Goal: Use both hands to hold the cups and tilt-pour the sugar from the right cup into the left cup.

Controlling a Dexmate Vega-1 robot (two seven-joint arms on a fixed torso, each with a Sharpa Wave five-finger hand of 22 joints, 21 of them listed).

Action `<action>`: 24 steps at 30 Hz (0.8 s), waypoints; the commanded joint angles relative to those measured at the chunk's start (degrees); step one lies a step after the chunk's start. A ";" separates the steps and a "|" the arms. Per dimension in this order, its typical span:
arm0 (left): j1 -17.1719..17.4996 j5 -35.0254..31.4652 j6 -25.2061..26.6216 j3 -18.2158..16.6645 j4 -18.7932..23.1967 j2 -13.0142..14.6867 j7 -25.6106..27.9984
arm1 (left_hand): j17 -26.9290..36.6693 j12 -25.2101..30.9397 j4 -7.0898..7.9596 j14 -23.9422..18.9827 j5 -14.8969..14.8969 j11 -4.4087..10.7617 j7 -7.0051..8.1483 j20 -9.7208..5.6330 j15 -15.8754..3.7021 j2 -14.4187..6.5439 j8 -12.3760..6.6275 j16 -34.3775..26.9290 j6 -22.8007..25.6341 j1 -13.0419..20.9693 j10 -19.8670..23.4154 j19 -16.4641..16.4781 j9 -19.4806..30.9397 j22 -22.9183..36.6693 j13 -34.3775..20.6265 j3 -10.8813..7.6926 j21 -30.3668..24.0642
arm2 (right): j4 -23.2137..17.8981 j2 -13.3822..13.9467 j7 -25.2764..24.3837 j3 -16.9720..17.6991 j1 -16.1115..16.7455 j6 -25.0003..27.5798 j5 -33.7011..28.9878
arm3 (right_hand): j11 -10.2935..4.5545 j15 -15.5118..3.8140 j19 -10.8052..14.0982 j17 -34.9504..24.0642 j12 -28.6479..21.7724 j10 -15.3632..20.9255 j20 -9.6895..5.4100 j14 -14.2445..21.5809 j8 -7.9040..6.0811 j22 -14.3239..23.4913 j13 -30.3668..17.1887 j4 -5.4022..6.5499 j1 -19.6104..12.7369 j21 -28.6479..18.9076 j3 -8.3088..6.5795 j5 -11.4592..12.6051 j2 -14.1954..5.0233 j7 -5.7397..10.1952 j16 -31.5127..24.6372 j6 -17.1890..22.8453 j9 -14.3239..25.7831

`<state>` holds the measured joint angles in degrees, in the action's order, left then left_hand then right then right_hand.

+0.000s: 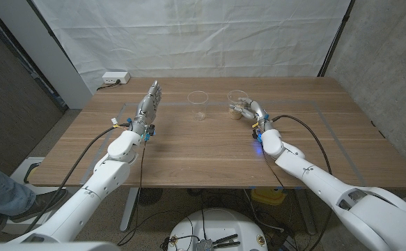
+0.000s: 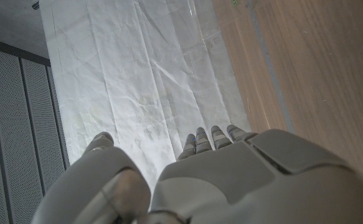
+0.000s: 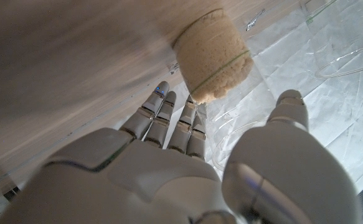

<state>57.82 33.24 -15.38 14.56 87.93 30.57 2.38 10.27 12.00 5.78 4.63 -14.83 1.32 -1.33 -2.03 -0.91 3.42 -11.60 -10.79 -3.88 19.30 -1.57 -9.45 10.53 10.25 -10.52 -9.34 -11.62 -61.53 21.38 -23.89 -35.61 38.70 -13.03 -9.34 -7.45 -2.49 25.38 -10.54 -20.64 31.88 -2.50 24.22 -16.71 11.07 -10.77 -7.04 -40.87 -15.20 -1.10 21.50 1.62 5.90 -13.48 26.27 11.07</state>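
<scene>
Clear empty cup (image 1: pixel 199 104) between spread, empty left hand (image 1: pixel 149 104) and right hand (image 1: pixel 248 110) around sugar cup (image 1: pixel 238 105).

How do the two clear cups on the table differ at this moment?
The right cup holds pale brown sugar in its bottom; the left cup looks empty. The right hand is at the right cup, fingers reaching round it; the left cup stands free, with the left hand apart beside it. Both are clear and upright.
</scene>
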 commanded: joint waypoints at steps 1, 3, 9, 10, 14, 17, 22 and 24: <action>-0.39 -0.22 0.25 0.39 -0.27 -0.37 -0.07 | 0.11 -0.19 -0.12 0.09 0.11 0.20 -0.04 -1.50 0.33 0.17 0.08 0.00 0.20 0.30 0.09 -1.80 0.16 0.30 -0.20 0.21 0.28 | -0.54 0.19 -1.63 0.55 0.83 -1.03 0.14 | -0.58 -5.42 3.37 -0.24 -1.06 3.96 -4.49 4.17 -0.56 0.31 -0.08 0.04 -1.19 -1.13 -0.10 -0.64 -1.07 0.80 -0.72 3.36 0.10; -0.37 -0.34 0.37 0.44 -0.15 -0.43 0.19 | 0.11 -0.16 -0.11 0.04 0.12 0.16 -0.02 -1.48 0.35 0.14 0.07 -0.02 0.26 0.30 0.19 -1.81 0.16 0.30 -0.20 0.23 0.27 | -1.78 0.70 -1.51 0.58 1.15 -0.21 -0.17 | -0.70 -5.76 4.03 -0.25 -1.21 4.72 -4.66 5.10 -0.55 0.35 -0.07 0.05 -1.37 -1.36 -0.14 -0.78 -1.28 0.83 -0.87 3.76 0.11; 0.25 -3.94 1.35 0.69 1.58 -0.35 5.32 | -0.07 0.25 -3.06 -1.79 0.45 0.36 -0.13 0.21 0.41 -2.93 -0.48 -0.32 1.68 6.68 2.07 -0.24 0.20 0.17 -0.20 -2.35 -0.20 | -4.10 1.78 -1.95 0.99 2.10 -0.56 -0.46 | -0.71 -5.83 4.50 -0.25 -1.19 5.06 -4.70 5.82 -0.48 0.39 -0.06 -0.05 -1.77 -1.51 -0.26 -0.91 -1.52 0.87 -0.91 4.01 0.11; 0.25 -4.01 1.32 0.71 1.57 -0.36 5.43 | -0.08 0.30 -3.59 -2.31 0.60 0.37 -0.15 0.33 0.42 -3.15 -0.61 -0.43 2.09 7.67 2.34 0.16 0.20 0.17 -0.21 -2.65 -0.33 | -4.15 1.79 -1.92 1.00 2.11 -0.51 -0.45 | -0.68 -5.80 4.53 -0.25 -1.17 5.05 -4.68 5.88 -0.46 0.40 -0.06 -0.05 -1.81 -1.52 -0.28 -0.92 -1.56 0.86 -0.91 4.02 0.11; 0.43 -7.03 0.00 0.89 1.78 -0.79 8.65 | -0.09 0.93 -6.29 -5.17 1.45 0.90 -0.12 1.18 0.44 -3.30 -1.11 -0.93 4.14 12.31 5.13 2.11 0.26 0.22 -0.25 -3.67 -0.82 | -5.60 2.29 -1.80 1.33 2.73 -0.11 -0.30 | -0.83 -5.76 4.59 -0.26 -1.08 5.03 -4.69 6.02 -0.40 0.42 -0.05 -0.08 -2.02 -1.53 -0.39 -0.98 -1.79 0.91 -0.86 4.07 0.11; 0.42 -8.37 -0.70 1.03 1.61 -0.96 9.98 | -0.09 1.27 -7.73 -6.80 1.86 1.00 -0.28 0.81 0.17 -2.88 -1.51 -1.12 5.78 14.61 6.84 3.04 0.29 0.22 -0.28 -3.94 -0.97 | -5.85 2.50 -1.59 1.48 2.96 -0.59 -0.03 | -0.94 -5.84 4.62 -0.26 -0.99 4.98 -4.63 5.88 -0.35 0.44 -0.04 -0.13 -2.23 -1.53 -0.46 -1.05 -1.91 0.97 -0.70 4.15 0.11; 0.22 -11.47 -0.63 1.69 1.44 -0.29 11.89 | -0.09 1.27 -8.87 -7.57 2.04 1.13 -0.18 0.57 0.08 -2.01 -1.62 -1.07 6.50 16.18 7.48 3.57 0.31 0.19 -0.30 -3.87 -0.98 | -7.44 3.11 -1.28 1.81 3.71 0.02 0.16 | -1.00 -5.62 3.92 -0.22 -0.68 4.70 -4.28 5.18 0.04 0.46 -0.03 -0.45 -3.09 -1.21 -0.73 -1.22 -2.18 1.18 -0.10 3.73 0.12; 0.21 -13.02 -0.30 2.05 1.61 0.04 12.92 | -0.08 1.14 -9.26 -7.56 2.05 0.66 -0.29 0.77 0.12 -1.52 -1.55 -0.98 6.44 16.62 7.34 3.66 0.32 0.17 -0.31 -3.73 -0.96 | -8.02 3.23 -1.78 1.90 4.04 0.40 -0.12 | -1.00 -5.44 3.83 -0.22 -0.62 4.65 -4.24 5.03 0.08 0.47 -0.03 -0.46 -3.15 -1.16 -0.73 -1.28 -2.20 1.24 0.02 3.73 0.12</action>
<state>58.04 26.10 -15.37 15.56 89.20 30.03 10.46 10.12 12.80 -2.89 -2.56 -12.85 2.45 -1.64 -1.32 -0.71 1.19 -12.95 -11.53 1.96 34.86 5.49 -6.25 10.53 10.26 -10.52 -13.03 -12.35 -66.68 23.60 -25.47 -34.34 41.32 -13.38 -9.53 -8.21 -2.77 29.55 -10.53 -21.43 36.35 -2.75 29.50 -16.71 11.34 -10.52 -7.19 -43.34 -16.32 -1.63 20.40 -0.43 6.84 -13.71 29.80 11.05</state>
